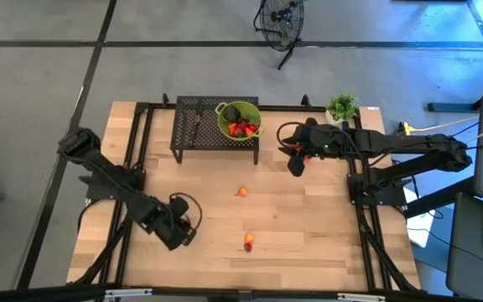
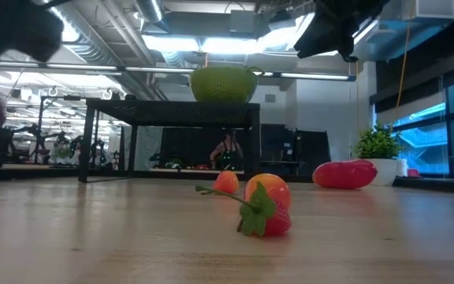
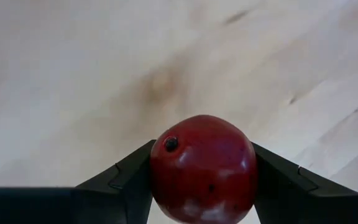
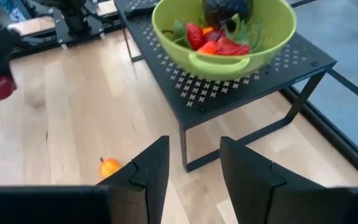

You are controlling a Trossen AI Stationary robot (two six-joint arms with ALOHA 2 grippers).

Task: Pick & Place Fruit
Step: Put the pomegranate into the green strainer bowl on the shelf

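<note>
While the left gripper (image 3: 204, 186) holds a red fruit (image 3: 204, 168), it should lift clear, then release above the bowl (image 1: 239, 120); the right gripper (image 4: 194, 165), empty and partly open, waits beside the rack (image 1: 199, 134).

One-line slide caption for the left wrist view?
Left pincer clamps a dark red round fruit above the bare wooden table.

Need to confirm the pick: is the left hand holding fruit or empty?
Holding: the left hand is shut on a round dark red fruit, above the wooden table.
</note>
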